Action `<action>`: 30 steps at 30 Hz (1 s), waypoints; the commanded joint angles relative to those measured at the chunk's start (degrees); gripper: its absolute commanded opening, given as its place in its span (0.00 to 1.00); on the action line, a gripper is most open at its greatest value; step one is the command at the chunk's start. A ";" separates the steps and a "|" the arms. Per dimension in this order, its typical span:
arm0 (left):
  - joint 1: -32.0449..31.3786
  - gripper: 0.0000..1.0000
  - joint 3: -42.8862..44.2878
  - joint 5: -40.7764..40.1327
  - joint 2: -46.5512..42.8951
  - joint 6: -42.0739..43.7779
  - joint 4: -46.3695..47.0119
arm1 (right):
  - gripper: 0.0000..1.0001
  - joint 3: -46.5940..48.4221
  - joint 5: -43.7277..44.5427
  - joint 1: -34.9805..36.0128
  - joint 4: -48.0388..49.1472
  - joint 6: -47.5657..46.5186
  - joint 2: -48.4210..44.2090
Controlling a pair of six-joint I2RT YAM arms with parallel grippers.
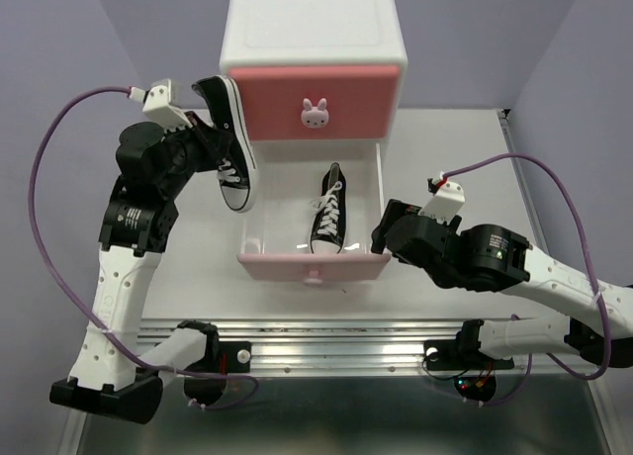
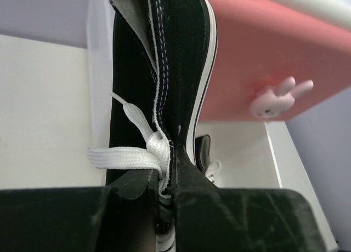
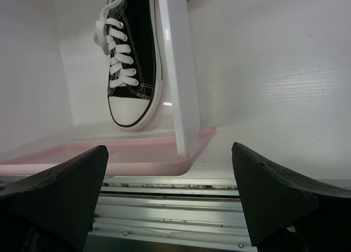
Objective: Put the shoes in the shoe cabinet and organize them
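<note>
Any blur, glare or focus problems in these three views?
Top external: sharp, even light, soft shadows only. Left wrist: held black shoe fills only the middle of the frame, bunny knob soft. Right wrist: own fingers dark and blurry, second black shoe in the drawer crisp.
</note>
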 commanded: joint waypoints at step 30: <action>-27.22 0.00 -18.35 -17.96 0.71 -2.25 11.25 | 1.00 -2.23 0.14 -0.28 0.19 1.16 -3.15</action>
